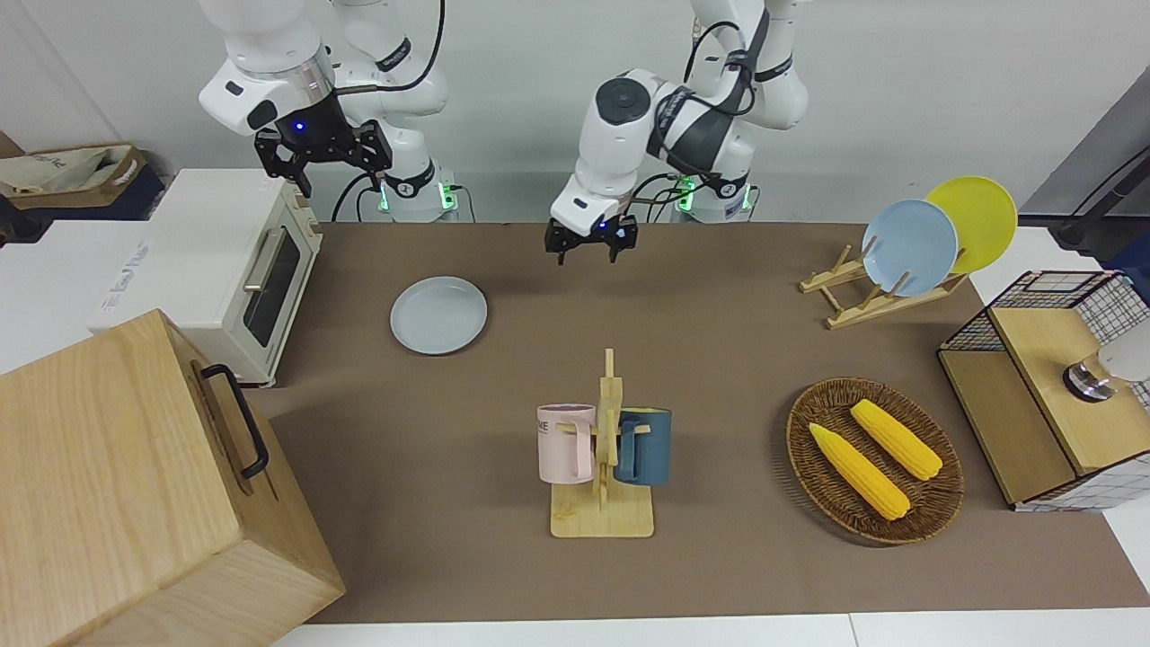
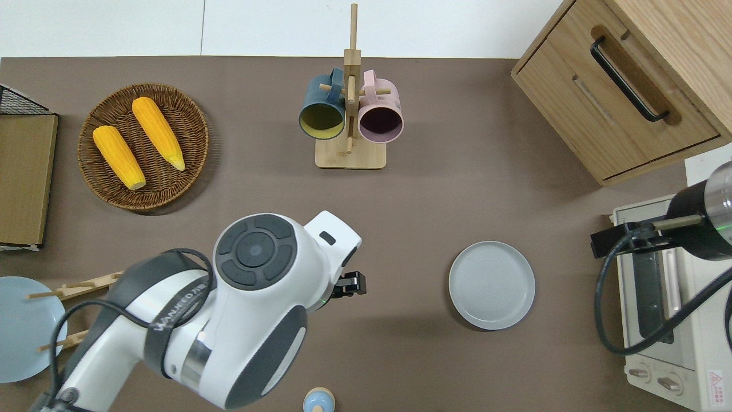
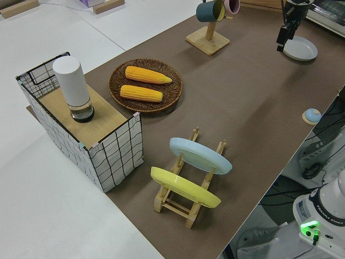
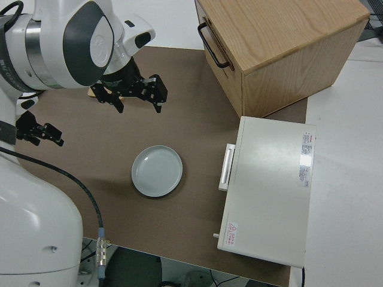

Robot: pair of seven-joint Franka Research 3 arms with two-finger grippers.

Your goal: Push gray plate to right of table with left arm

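Toward the right arm's end of the table, close to the white toaster oven, the gray plate lies flat on the brown top with nothing touching it. It sits nearer to the robots than the wooden mug rack with its pink and dark blue mugs, and well apart from the wicker basket holding two ears of corn at the opposite end.

Up off the surface, the left gripper hangs clear of the plate, over bare tabletop between the plate and the middle of the table as the overhead view shows it. Its two fingers are spread apart with nothing between them (the front view shows the gap plainly). The right arm is parked, and its gripper also shows its fingers splayed and empty.

Judging by how things lie, the push looks complete: the plate rests well toward the right arm's end, with only a modest strip of table left between it and the oven. What seems to remain, if anything, is for the left arm to draw clear to a rest pose; whether a further nudge is wanted cannot be settled from these views.
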